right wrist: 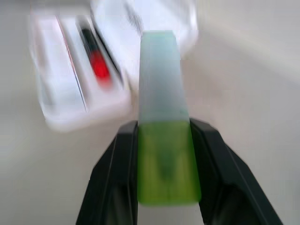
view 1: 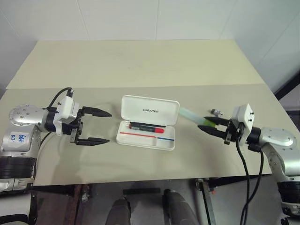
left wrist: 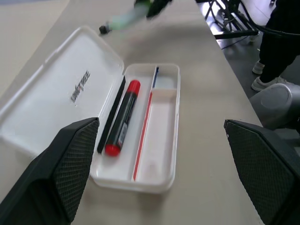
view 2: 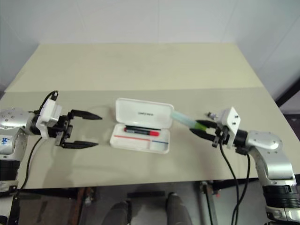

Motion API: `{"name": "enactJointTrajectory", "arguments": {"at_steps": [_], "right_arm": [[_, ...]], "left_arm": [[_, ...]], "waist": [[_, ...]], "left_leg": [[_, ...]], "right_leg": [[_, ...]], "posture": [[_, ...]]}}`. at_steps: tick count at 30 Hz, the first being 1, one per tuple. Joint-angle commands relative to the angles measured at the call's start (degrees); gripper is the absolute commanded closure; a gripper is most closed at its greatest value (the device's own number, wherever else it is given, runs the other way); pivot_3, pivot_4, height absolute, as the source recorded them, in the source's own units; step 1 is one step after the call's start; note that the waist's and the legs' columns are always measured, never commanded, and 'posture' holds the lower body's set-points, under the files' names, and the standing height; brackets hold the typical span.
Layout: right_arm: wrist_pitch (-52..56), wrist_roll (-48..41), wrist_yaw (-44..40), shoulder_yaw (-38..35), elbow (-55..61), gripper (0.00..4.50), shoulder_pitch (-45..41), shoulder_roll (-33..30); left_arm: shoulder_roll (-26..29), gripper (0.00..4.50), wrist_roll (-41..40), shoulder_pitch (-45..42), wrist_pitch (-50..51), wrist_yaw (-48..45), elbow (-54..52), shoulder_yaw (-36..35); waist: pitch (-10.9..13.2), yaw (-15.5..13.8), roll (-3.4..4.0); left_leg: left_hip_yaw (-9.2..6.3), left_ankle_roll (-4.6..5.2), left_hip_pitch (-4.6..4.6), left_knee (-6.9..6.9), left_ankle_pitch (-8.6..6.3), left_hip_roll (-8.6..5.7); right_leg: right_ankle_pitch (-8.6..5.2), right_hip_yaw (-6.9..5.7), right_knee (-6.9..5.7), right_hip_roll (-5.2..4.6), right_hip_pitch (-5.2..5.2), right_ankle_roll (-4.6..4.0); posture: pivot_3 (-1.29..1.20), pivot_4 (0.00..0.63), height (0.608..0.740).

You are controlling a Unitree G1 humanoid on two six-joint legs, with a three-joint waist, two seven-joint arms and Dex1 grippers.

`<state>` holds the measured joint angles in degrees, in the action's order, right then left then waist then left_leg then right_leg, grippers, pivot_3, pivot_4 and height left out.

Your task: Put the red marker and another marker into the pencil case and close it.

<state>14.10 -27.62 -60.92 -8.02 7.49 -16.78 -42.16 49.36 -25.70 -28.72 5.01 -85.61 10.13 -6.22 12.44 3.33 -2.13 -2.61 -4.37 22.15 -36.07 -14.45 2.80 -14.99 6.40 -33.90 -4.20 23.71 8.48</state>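
My right gripper (view 1: 216,126) is clenched on the green highlighter (view 1: 193,117), pinching its lime cap so the pale body sticks out toward the pencil case (view 1: 147,123); holding it by one end leaves the free end ready to drop in first, I judge. It hangs above the table (view 1: 140,61), off the case's 3 o'clock side. The lid stands open at 12 o'clock, and the red marker (view 1: 146,127) already lies in the tray along the hinge, leaving the near half bare. My left gripper (view 1: 89,126) waits at 9 o'clock, released wide, likely placed for closing the lid.
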Motion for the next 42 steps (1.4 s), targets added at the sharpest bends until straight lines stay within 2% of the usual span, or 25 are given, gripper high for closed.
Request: {"name": "enactJointTrajectory", "arguments": {"at_steps": [1, 8, 11, 14, 26, 42], "right_arm": [[6.0, -4.3, 3.1, 1.3, 9.8, 3.37, -2.9, 0.8], [12.7, -4.3, 9.1, 11.8, 15.7, 3.37, -7.4, 9.6], [10.7, 0.5, 9.7, 19.6, 13.7, 3.37, -8.3, 14.4], [8.9, 4.2, 10.0, 23.3, 9.8, 3.37, -9.9, 17.4], [7.5, 11.9, 7.8, 28.6, -0.6, 3.37, -15.0, 20.0], [12.4, 15.2, 8.0, 30.0, -2.3, 3.37, -15.2, 21.5]], "left_arm": [[1.1, 0.0, 0.3, 0.3, -2.0, 0.1, 1.1, -1.8], [0.4, 0.0, 0.3, 0.1, -2.5, 1.1, 1.1, -1.2], [0.5, 0.0, -0.1, 0.9, -2.6, 1.5, 0.7, -1.7], [0.4, 0.0, -0.2, 1.6, -2.4, 2.1, -0.1, -1.9], [0.8, 0.0, -0.6, 4.1, -1.3, 3.6, -2.8, -1.8], [0.5, 0.0, -0.1, 3.8, -1.6, 3.7, -2.5, -1.2]], "waist": [[0.0, -0.1, -0.01], [0.0, -0.2, -0.03], [0.0, -0.2, -0.03], [0.0, 0.0, -0.02], [0.0, -0.1, -0.03], [0.0, 0.0, -0.03]], "left_leg": [[0.0, 0.0, 0.03, -0.01, 0.0, 0.0], [-0.01, -0.02, 0.08, 0.01, -0.02, 0.0], [-0.01, -0.02, 0.07, 0.06, -0.02, 0.0], [0.0, -0.02, 0.1, 0.06, -0.02, 0.0], [-0.01, -0.02, 0.1, 0.05, -0.02, 0.0], [-0.01, -0.02, 0.11, 0.08, -0.02, 0.0]], "right_leg": [[-0.01, 0.0, 0.03, -0.01, 0.0, -0.03], [-0.07, 0.0, 0.07, -0.01, 0.02, -0.14], [-0.06, -0.01, 0.03, 0.0, 0.07, -0.12], [-0.02, -0.01, 0.02, 0.0, 0.1, -0.04], [0.0, -0.03, -0.03, 0.0, 0.12, 0.0], [0.04, -0.04, -0.08, 0.0, 0.17, 0.1]], "posture": [[0.0, 0.15, 0.74], [0.0, 0.15, 0.74], [0.0, 0.15, 0.74], [0.0, 0.15, 0.74], [0.0, 0.15, 0.74], [0.0, 0.15, 0.74]]}}
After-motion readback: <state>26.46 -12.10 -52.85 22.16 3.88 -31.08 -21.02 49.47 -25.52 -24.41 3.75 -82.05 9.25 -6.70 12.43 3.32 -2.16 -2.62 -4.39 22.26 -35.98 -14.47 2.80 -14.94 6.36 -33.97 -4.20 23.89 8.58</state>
